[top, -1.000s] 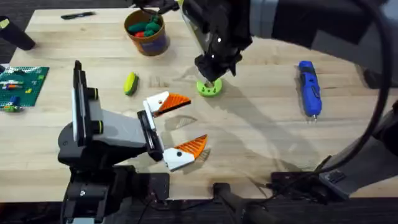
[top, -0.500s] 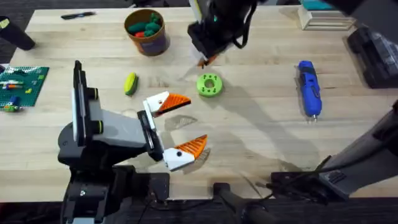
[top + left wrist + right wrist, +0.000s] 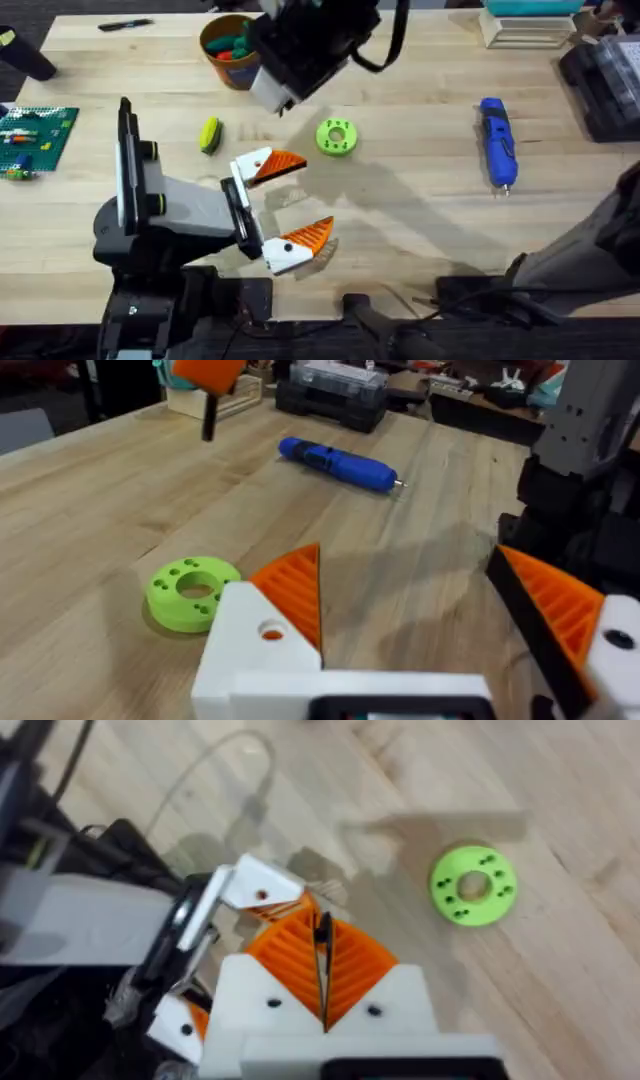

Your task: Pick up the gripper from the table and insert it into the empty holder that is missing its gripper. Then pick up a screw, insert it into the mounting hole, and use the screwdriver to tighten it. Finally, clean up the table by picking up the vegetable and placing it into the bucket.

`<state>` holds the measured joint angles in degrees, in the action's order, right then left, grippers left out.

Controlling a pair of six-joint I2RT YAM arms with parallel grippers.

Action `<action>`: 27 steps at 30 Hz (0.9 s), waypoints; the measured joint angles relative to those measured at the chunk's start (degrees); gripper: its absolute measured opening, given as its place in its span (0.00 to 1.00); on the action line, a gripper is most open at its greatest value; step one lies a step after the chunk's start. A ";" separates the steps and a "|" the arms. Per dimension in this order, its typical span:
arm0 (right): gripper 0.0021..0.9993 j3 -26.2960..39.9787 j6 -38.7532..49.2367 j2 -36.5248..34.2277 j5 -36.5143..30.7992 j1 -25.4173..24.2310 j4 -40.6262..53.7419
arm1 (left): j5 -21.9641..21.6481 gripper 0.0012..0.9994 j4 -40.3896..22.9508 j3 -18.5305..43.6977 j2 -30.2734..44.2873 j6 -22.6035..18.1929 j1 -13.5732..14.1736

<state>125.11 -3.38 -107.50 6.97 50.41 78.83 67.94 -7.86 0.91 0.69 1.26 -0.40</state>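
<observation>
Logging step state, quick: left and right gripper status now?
Left gripper: open, holding nothing.
Right gripper: shut on a thin dark screw pinched between its orange ribbed pads.

The raised right arm (image 3: 305,45) hides part of the bucket (image 3: 232,60).

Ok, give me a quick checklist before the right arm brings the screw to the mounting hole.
1. Right end effector shut on the screw: ok.
2. Left end effector open, orange pads on both fingers: ok.
3. Mounting hole in the white holder visible and unblocked: ok.
4. Screw lined up over the hole: not ok, it's off near the bucket.
5. Screwdriver free on the table: ok.
</observation>
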 joint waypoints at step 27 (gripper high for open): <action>0.00 0.43 -1.11 -0.02 0.21 8.31 0.57 | 0.00 0.99 0.00 0.00 0.00 0.00 -0.01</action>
<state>125.54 -4.49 -107.53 7.18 58.71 79.40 67.94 -7.86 0.91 0.69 1.26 -0.40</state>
